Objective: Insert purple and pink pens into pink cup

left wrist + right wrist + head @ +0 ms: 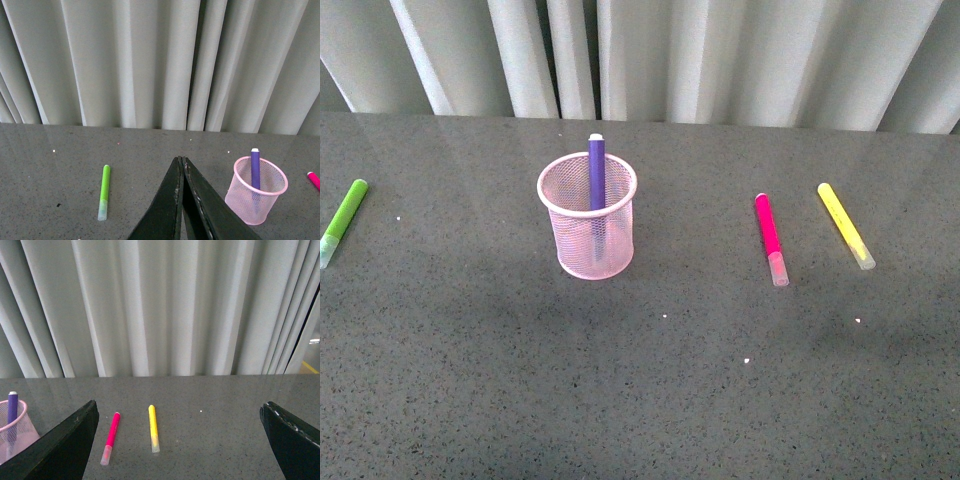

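Pink pen: lying flat on the table, ahead of the right tool, off its centreline and close to the line of its cup-side jaw. Long axis running nearly along the tool's forward direction, slightly slanted. Clear cap end nearest the tool, pink end farthest. Touching nothing but the table.

Yellow marker: lying just beside the pink pen, roughly parallel and apart from it, nearer the right tool's centreline. Not a task item; keep clear.

Right tool: jaws spread wide, holding nothing. Opening set across the pen's long axis, so judged suited to a pinch across the barrel. Shift toward the cup side before lowering, or risk closing on the yellow marker instead.

Purple pen: standing in the pink cup, near the far rim, white-tipped end above the rim. Judged done for that half of the task.

Pink cup: upright, beyond the pink pen on the same side of the right tool; ahead of the left tool, toward its inner side.

Left tool: jaws pressed together, holding nothing. Green marker ahead on its outer side; not a task item.

Arm choice: right tool judged nearer to the pink pen.
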